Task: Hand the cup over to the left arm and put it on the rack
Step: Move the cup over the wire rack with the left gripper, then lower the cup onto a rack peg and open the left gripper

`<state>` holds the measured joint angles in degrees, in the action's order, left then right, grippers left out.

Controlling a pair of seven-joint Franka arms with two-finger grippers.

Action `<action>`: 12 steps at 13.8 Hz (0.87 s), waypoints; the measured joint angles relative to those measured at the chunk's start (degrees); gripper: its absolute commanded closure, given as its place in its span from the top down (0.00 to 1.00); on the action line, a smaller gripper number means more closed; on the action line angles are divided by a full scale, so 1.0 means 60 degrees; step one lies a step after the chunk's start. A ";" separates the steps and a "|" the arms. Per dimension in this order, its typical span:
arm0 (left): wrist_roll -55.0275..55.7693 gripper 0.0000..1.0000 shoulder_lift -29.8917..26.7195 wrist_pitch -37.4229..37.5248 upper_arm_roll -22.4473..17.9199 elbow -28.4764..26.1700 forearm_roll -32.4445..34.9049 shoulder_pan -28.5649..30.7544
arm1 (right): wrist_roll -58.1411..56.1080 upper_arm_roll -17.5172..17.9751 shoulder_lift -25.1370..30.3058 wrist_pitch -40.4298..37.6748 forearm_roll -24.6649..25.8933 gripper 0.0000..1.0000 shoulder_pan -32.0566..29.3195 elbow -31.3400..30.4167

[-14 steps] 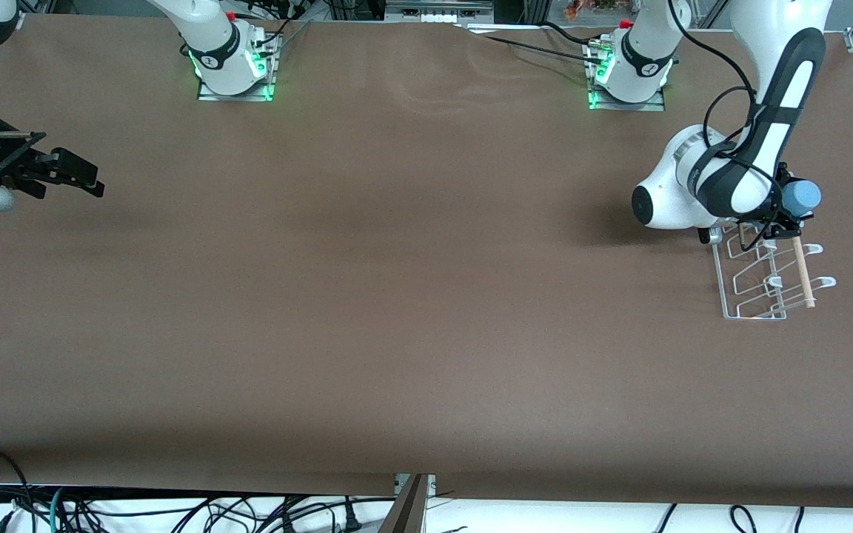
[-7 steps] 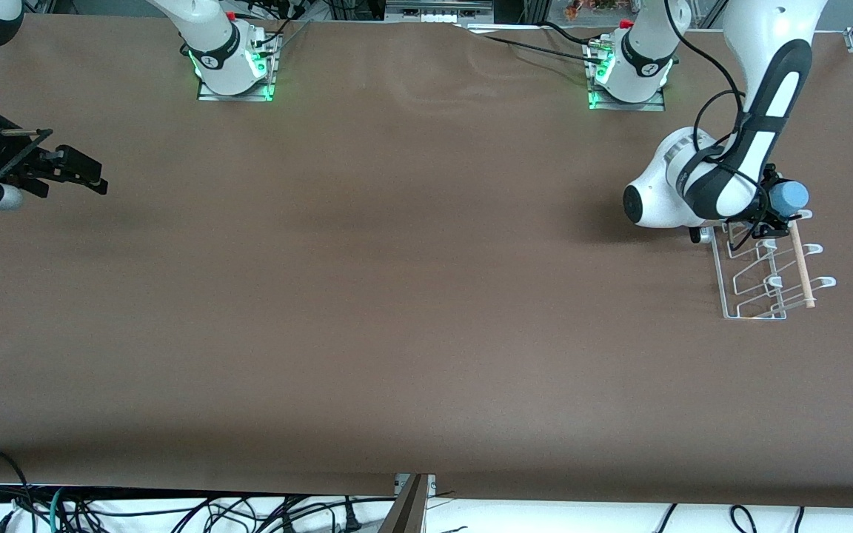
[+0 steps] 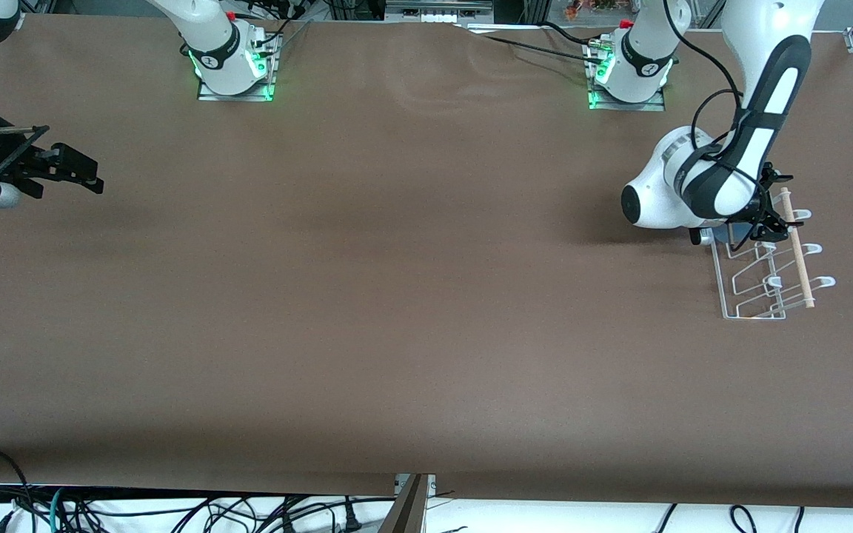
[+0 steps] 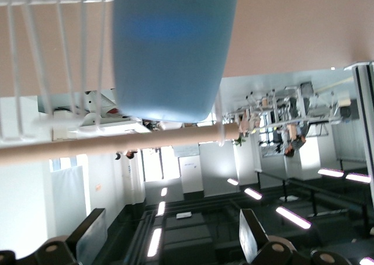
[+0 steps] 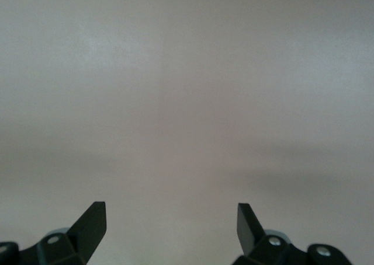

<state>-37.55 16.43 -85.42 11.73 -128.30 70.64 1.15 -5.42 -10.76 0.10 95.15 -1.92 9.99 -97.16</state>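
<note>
Left arm's black gripper (image 3: 767, 211) is hanging over the end of the small white wire drying rack (image 3: 760, 277) lying farthest from the front camera, fingers (image 4: 87, 233) spread wide and pinching nothing. The light-blue tapered plastic tumbler (image 4: 172, 49) is sitting apart from those fingers, against the rack's white wires and just beside its light wooden dowel (image 3: 797, 248). Right arm's gripper (image 3: 64, 174) is waiting over the brown table (image 3: 397, 296) at its own end, fingers (image 5: 90, 224) spread, empty.
</note>
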 measured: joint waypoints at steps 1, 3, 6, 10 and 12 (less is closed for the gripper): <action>0.0012 1.00 -0.0135 0.0001 0.0005 0.0238 -0.0443 0.0000 | -0.0002 0.0000 -0.0018 0.0000 0.0001 0.99 0.0001 0.0026; 0.0012 1.00 -0.0417 -0.0006 0.0055 0.0959 -0.1691 -0.0002 | -0.0002 0.0000 -0.0063 -0.0003 0.0005 0.99 0.0001 0.0068; 0.0017 1.00 -0.0599 -0.0009 0.0184 0.2347 -0.3641 -0.0015 | -0.0002 -0.0002 -0.0118 -0.0014 0.0018 0.99 0.0001 0.0072; 0.0822 1.00 -0.0623 -0.0012 0.0200 0.3973 -0.6242 -0.0018 | -0.0002 -0.0002 -0.0205 -0.0017 0.0032 0.99 0.0001 0.0075; 0.2011 1.00 -0.0626 -0.0020 0.0309 0.4608 -0.7471 -0.0021 | -0.0002 -0.0003 -0.0207 -0.0017 0.0032 0.99 0.0001 0.0080</action>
<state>-25.49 12.67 -85.54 13.59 -100.65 25.82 1.02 -5.43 -10.78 -1.14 95.05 -1.73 9.99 -96.69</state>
